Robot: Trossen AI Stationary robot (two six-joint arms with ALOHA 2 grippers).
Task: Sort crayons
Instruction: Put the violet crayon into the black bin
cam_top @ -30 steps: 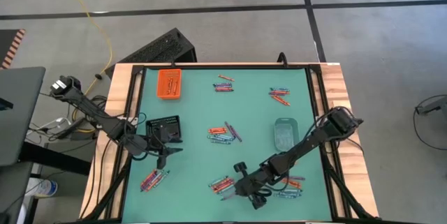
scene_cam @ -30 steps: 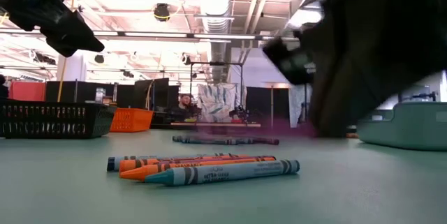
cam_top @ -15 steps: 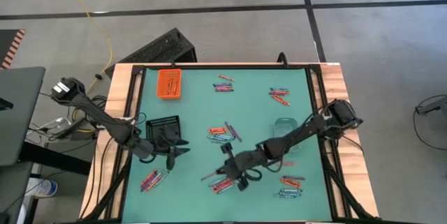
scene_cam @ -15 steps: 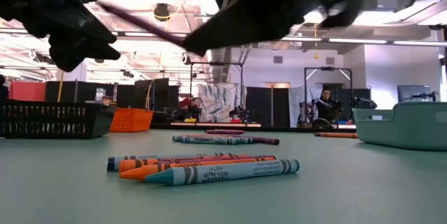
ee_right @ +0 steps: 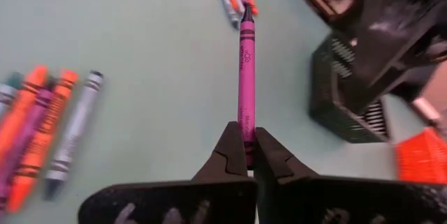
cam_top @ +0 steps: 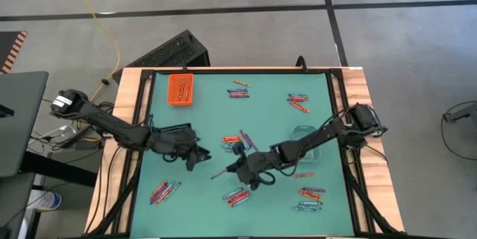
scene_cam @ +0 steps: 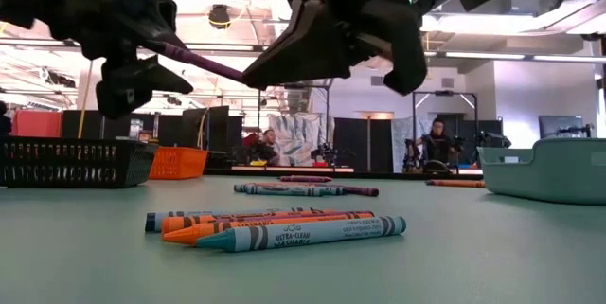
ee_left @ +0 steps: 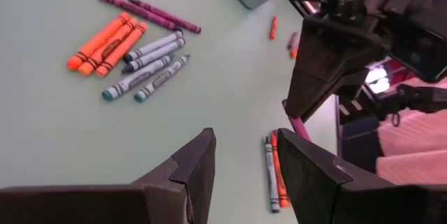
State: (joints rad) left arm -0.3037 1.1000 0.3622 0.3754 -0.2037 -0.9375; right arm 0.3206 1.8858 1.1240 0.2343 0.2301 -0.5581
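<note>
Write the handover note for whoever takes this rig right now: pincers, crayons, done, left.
Right pincer: shut on a purple wax crayon, held in the air over the green table near its middle, tip toward the left arm.
Left pincer: open, empty, beside the black mesh tray, facing the purple crayon.
Trays: the small orange plastic tray holds something orange; contents of the black tray and the clear plastic tray cannot be judged.
Done: little that shows.
Left: several loose crayon clusters lie across the table, mixed orange, purple and blue; probably hand over or drop the purple one, then continue.
</note>
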